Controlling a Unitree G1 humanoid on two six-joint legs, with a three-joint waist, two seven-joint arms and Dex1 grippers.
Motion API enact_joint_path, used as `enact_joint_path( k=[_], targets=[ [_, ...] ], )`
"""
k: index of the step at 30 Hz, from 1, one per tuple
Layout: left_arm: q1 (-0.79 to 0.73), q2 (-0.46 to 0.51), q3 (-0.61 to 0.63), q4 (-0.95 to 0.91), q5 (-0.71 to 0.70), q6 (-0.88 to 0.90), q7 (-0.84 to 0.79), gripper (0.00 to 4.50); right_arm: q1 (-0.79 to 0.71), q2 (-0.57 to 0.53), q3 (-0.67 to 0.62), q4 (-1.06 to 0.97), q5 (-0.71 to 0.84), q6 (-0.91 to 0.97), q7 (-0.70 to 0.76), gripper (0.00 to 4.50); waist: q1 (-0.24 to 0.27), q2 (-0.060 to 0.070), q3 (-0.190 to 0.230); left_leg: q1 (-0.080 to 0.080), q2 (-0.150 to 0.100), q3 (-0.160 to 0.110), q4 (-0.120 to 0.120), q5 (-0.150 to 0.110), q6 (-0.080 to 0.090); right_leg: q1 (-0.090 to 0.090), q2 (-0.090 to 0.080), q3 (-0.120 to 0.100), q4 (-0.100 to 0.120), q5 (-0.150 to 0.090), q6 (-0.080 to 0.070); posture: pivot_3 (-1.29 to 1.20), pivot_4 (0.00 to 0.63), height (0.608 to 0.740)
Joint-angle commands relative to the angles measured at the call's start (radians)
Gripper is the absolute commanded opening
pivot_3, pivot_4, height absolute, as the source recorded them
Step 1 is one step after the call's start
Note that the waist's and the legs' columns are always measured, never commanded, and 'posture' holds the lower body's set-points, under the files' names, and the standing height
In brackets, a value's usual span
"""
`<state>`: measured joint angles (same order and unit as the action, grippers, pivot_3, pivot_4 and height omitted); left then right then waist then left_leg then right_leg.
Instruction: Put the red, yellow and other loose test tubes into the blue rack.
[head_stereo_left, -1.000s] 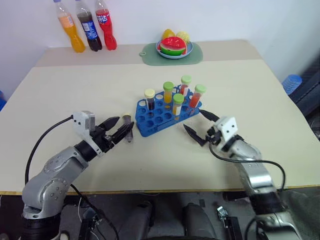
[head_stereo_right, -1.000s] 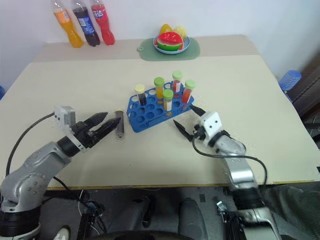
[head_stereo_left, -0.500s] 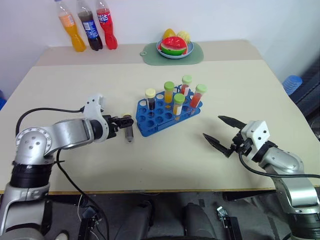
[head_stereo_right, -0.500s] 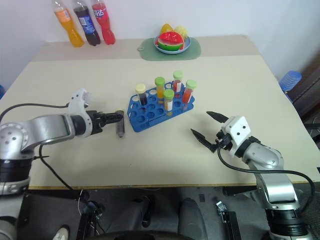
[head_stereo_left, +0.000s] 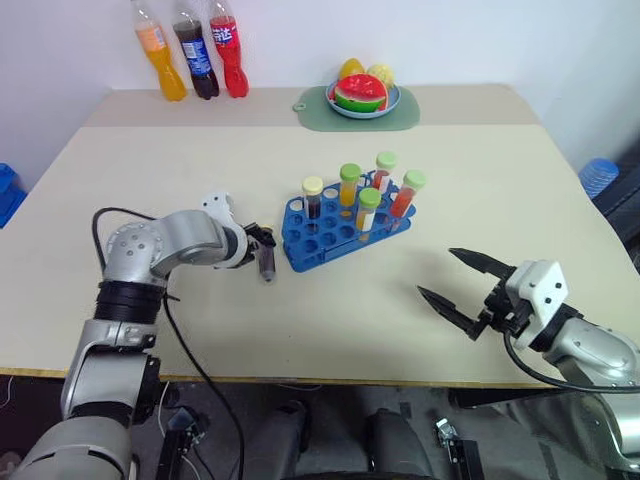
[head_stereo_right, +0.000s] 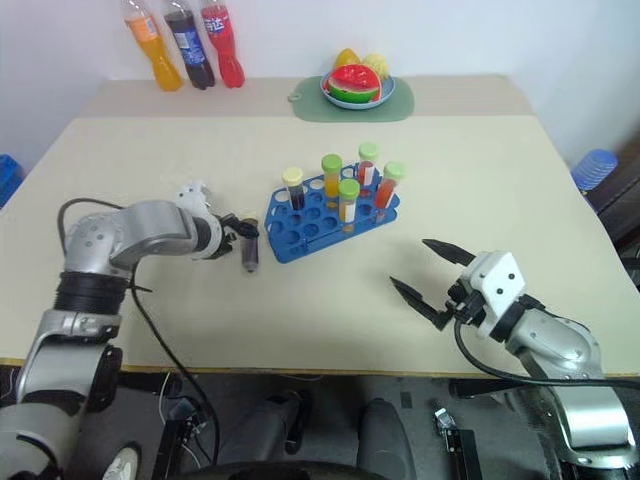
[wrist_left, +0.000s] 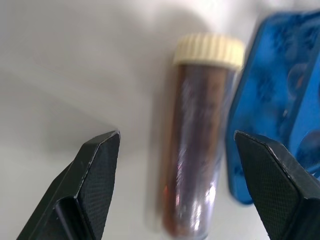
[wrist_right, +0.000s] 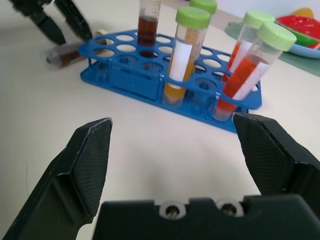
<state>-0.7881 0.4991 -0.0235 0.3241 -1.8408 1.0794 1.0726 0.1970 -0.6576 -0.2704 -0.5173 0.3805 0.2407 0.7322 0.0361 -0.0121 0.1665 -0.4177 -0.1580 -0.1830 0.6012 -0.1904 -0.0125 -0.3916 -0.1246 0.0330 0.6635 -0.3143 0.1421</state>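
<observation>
Loose tube: a dark brown tube with a pale cap is seen lying on its side on the table, just beside the near left edge of the blue rack; it is judged to be the last tube left to rack, since no other loose tube is made out on the table.

Left gripper: the left gripper is pointed down at the lying tube, its fingers spread apart with one on each side of the tube's body; the tube is straddled but not yet clamped, and no contact is visible; the stance is read as preparation for a pinch across the tube's width.

Right gripper: the right gripper is held above the table well apart from the rack, on its right side, jaws wide and holding nothing; it is judged to be kept clear so that the left arm has the rack to itself.

Blue rack: five capped tubes are stood upright in it, two of them in the near row at the right; the near left holes are left free, so a hole close to the lying tube is available.

Risk: the tube is round and lies close to the rack wall; a finger may be caught on the rack, or the tube rolled away, if the closing is off-centre.

Bystanders: the soda bottles and the fruit plate are set at the far edge, out of the working area.
</observation>
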Motion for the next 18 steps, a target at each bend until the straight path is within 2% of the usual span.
enact_joint_path(
  k=[1,3,6,7,12,18],
  targets=[
    [-0.028,-0.033,0.003,0.078,0.106,0.033,-0.055,3.22,0.037,-0.029,-0.052,-0.077,0.046,0.015,0.027,4.32,0.004,0.001,-0.001,0.000,0.000,0.000,0.000,0.000,0.000,0.000,0.000,0.000,0.000,0.000,0.000,0.00,0.150,0.740],
    [-0.040,-0.050,0.014,0.116,0.160,0.049,-0.073,2.48,0.059,-0.040,-0.068,-0.094,0.063,0.024,0.042,4.32,0.008,0.000,-0.001,0.000,0.000,0.000,0.001,0.000,0.000,0.000,0.000,0.000,0.001,0.000,0.000,0.00,0.150,0.740],
    [-0.053,-0.069,0.046,0.144,0.208,0.089,-0.107,0.93,0.085,-0.054,-0.090,-0.121,0.092,0.039,0.062,4.32,0.006,0.001,-0.001,0.000,0.000,0.001,0.005,-0.002,0.002,0.000,0.000,0.000,0.001,0.000,0.001,0.00,0.150,0.740],
    [-0.057,-0.077,0.062,0.155,0.217,0.099,-0.110,0.71,0.092,-0.057,-0.095,-0.128,0.101,0.042,0.071,4.32,0.007,0.001,-0.001,0.000,0.000,0.001,0.006,-0.002,0.003,0.000,0.000,0.000,0.000,0.000,0.001,0.00,0.150,0.740],
    [-0.067,-0.100,0.131,0.153,0.241,0.163,-0.126,0.70,0.098,-0.059,-0.094,-0.137,0.120,0.043,0.083,4.32,0.006,0.000,-0.001,0.000,-0.001,0.001,0.011,-0.004,0.006,0.002,0.000,0.000,0.000,0.001,0.004,0.00,0.150,0.740],
    [-0.026,-0.047,0.185,0.041,0.137,0.272,-0.151,0.70,0.085,-0.053,-0.070,-0.138,0.130,0.037,0.092,4.32,0.002,-0.001,-0.001,-0.006,-0.001,0.002,0.012,-0.005,0.006,0.000,-0.001,0.000,0.000,0.001,0.004,0.00,0.150,0.740]
  ],
)
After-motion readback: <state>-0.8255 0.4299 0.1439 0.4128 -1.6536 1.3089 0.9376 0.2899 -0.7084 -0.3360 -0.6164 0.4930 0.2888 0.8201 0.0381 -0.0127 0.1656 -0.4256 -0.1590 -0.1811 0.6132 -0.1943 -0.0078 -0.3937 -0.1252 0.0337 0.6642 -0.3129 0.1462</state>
